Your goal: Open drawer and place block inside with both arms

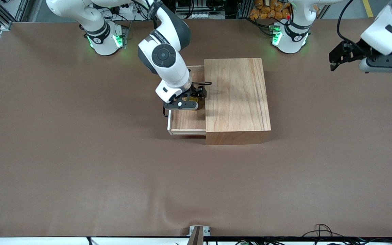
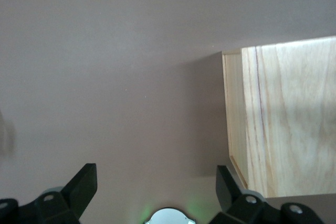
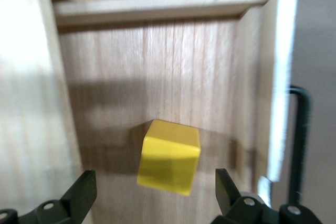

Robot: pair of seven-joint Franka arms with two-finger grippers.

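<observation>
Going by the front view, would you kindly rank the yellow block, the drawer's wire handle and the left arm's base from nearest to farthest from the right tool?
1. The block: directly under the open right tool, in the drawer.
2. The wire handle: on the drawer's front panel, beside the tool.
3. The left arm's base: at the table's edge, past the wooden box.

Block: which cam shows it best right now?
Right wrist view. The yellow block fills the frame's middle, inside the open drawer, between the right gripper's open jaws, apparently untouched. Front view shows only a yellow sliver under that gripper. Left wrist view misses it, showing only the wooden box.
</observation>
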